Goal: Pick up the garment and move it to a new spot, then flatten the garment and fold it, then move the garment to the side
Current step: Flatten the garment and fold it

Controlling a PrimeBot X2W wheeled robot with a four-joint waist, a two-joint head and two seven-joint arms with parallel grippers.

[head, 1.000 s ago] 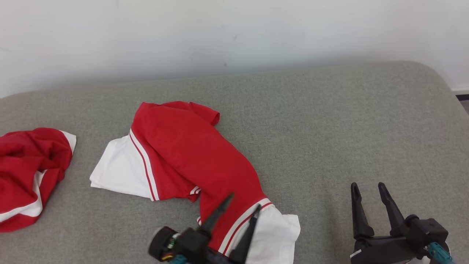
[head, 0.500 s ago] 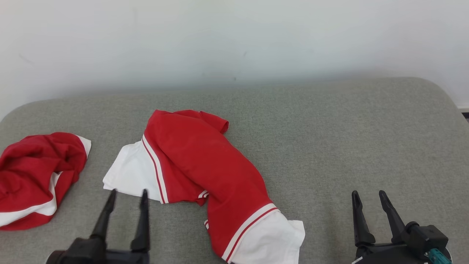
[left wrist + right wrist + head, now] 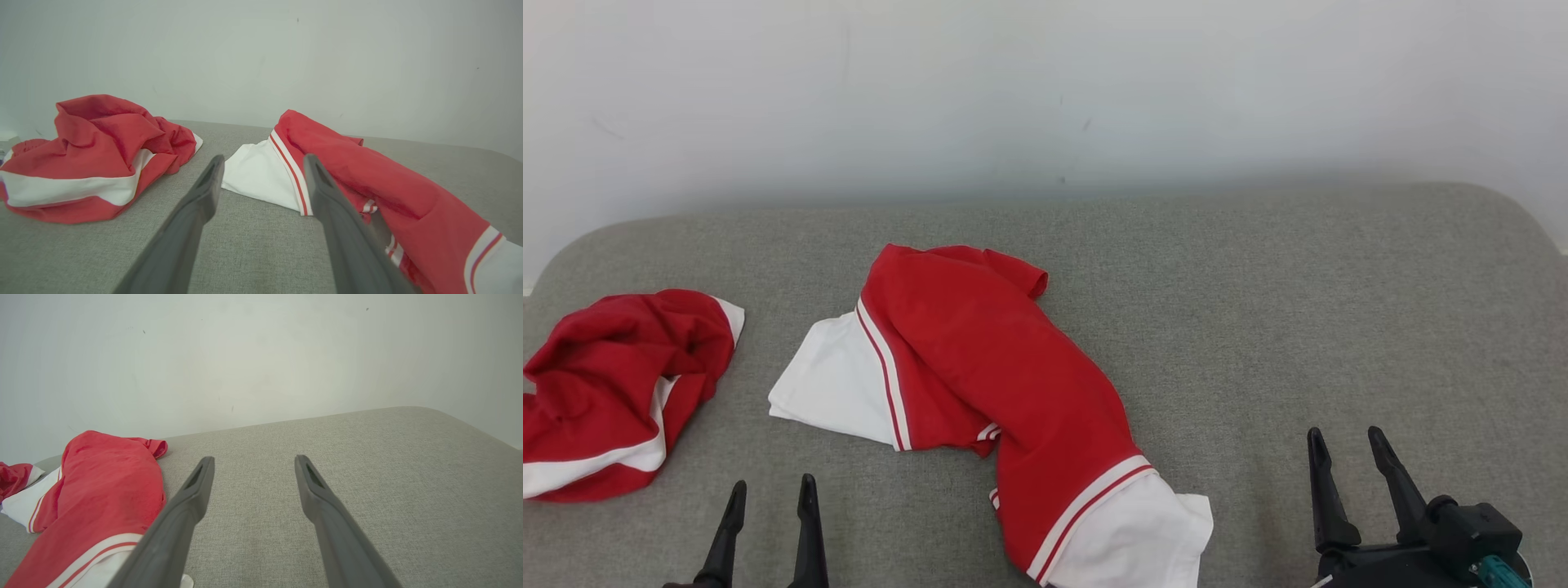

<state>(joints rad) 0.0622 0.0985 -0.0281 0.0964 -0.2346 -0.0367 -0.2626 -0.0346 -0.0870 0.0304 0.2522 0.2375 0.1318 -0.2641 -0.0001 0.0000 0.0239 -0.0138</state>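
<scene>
Backing left gripper [image 3: 773,483] off garment [image 3: 980,384] hem, bottom centre to lower left of head view. Sitting crumpled at far left: second red-white bundle [image 3: 613,384], untouched. Hovering lower left, fingers [image 3: 807,523] spread wide, gripping nothing. Sprawling rumpled mid-frame on grey cushion [image 3: 1298,286], unfolded, white cuffs at left-centre and bottom centre. Resting lower right, well apart from cloth: right gripper [image 3: 1343,433], fingers wide, empty. Judging relocation likely done; flattening, folding, moving aside all remaining.

left end effector [image 3: 773,483] off garment [image 3: 980,384], withdrawn to lower left
</scene>
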